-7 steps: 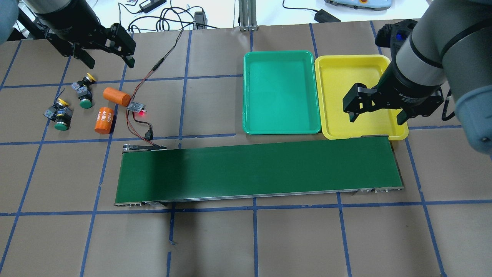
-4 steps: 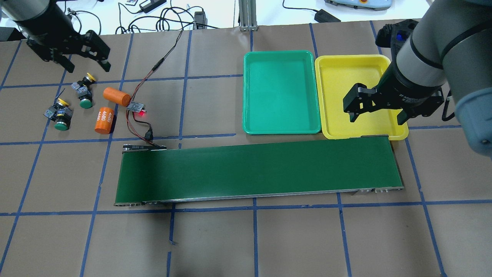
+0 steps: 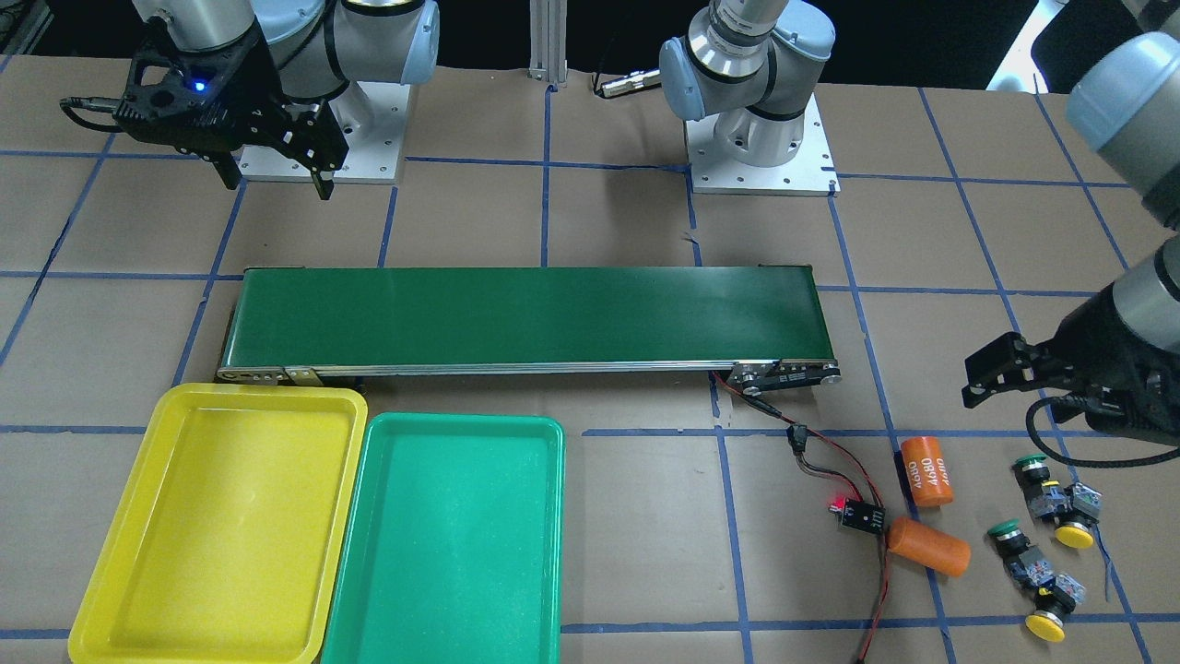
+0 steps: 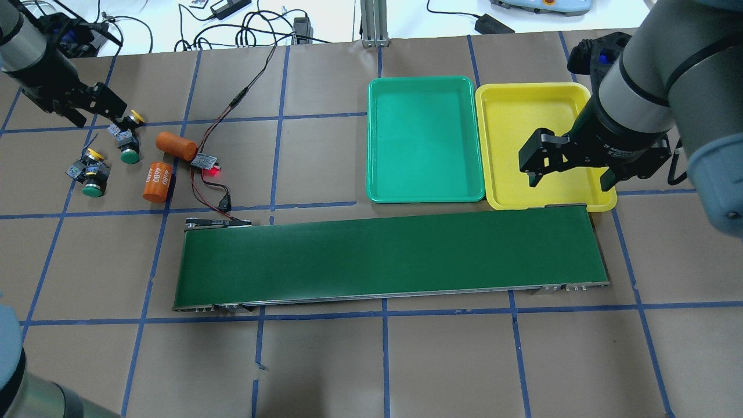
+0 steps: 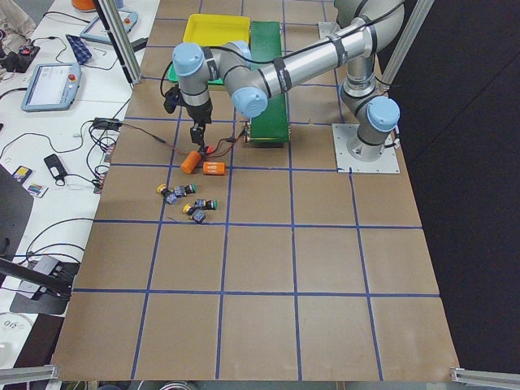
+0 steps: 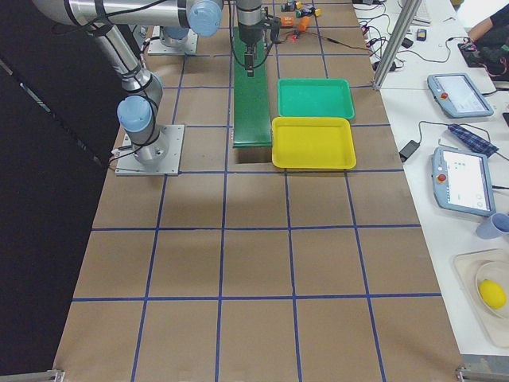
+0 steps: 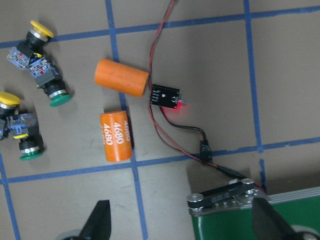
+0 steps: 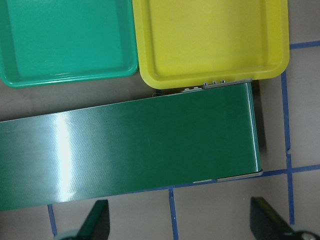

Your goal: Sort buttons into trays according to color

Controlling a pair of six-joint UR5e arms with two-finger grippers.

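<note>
Four buttons lie at the table's left end: yellow (image 4: 135, 117) and green (image 4: 130, 155) caps at the back, yellow (image 4: 93, 154) and green (image 4: 92, 189) caps nearer. They also show upper left in the left wrist view, such as one yellow cap (image 7: 41, 30). My left gripper (image 4: 96, 113) is open and empty, above the table near the orange cylinders. The green tray (image 4: 425, 139) and yellow tray (image 4: 511, 128) stand side by side, both empty. My right gripper (image 4: 569, 177) is open and empty, high above the conveyor belt's right part.
Two orange cylinders, one marked 4680 (image 4: 176, 146) (image 4: 157, 181), lie right of the buttons. A small circuit board with a red light (image 4: 207, 162) and its wires run to the end of the long dark-green conveyor belt (image 4: 389, 255), which lies in front of the trays.
My left gripper has moved left and down towards the buttons, to above the table near the orange cylinders. My right arm has not moved.
</note>
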